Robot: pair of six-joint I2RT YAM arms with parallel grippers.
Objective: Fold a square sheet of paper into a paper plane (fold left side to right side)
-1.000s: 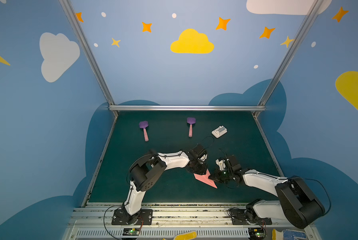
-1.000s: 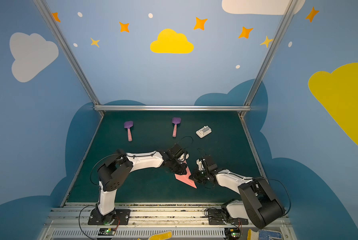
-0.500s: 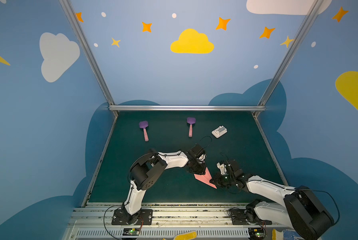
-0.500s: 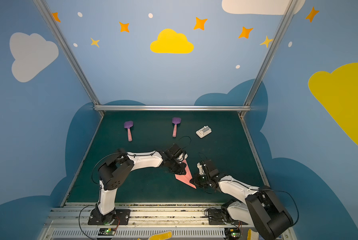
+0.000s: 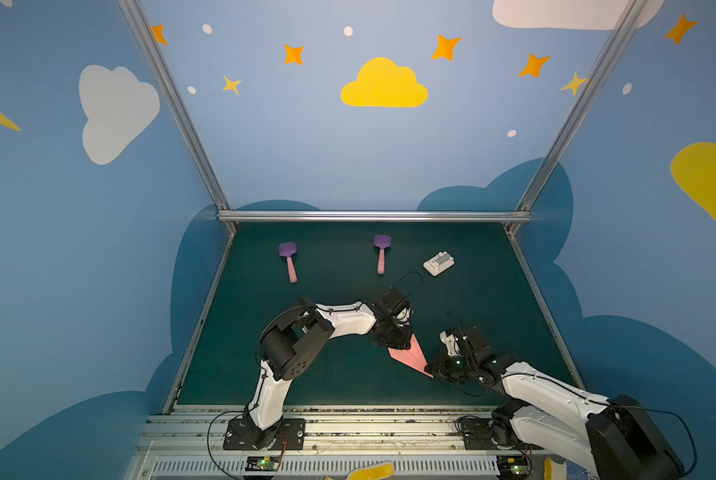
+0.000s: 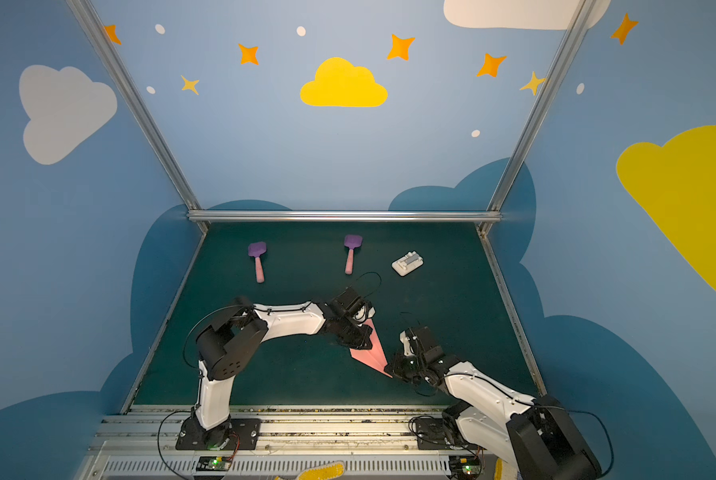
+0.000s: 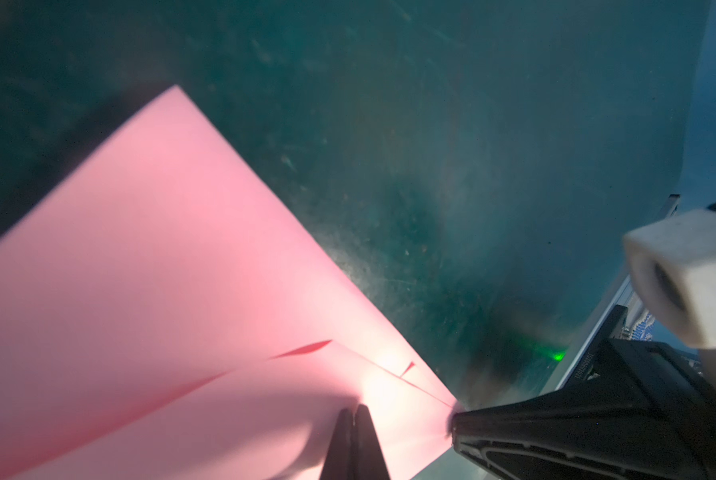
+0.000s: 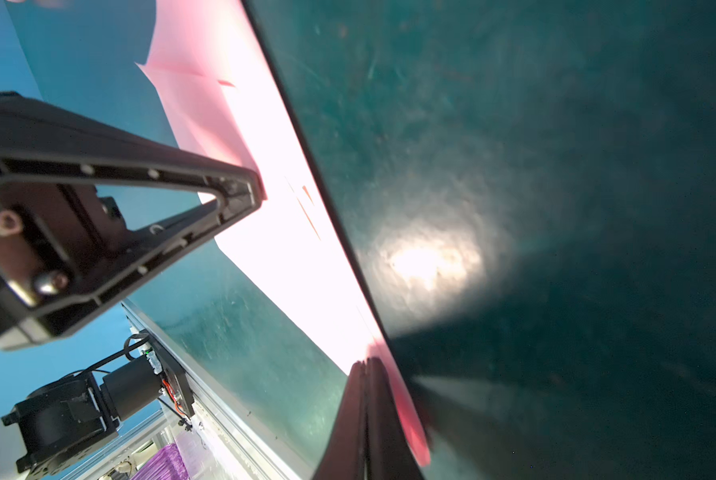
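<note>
The square sheet of paper (image 5: 411,358) (image 6: 372,354) is salmon pink and folded into a narrow pointed dart, the paper plane shape, lying on the green mat. My left gripper (image 5: 402,341) (image 6: 362,338) is shut, its tips resting on the paper's wide end (image 7: 161,270); in the left wrist view the tips (image 7: 354,409) touch the pink surface. My right gripper (image 5: 433,370) (image 6: 392,370) is shut at the pointed front tip. In the right wrist view its closed tips (image 8: 366,365) lie against the paper's edge (image 8: 289,232).
Two purple spatulas with pink handles (image 5: 288,259) (image 5: 381,251) and a small white block (image 5: 438,263) lie at the back of the mat. The metal front rail (image 5: 348,409) runs just in front of the paper's tip.
My right gripper slid along the paper toward its pointed tip and the front rail, its arm drawing back. The left gripper and the paper barely moved.
</note>
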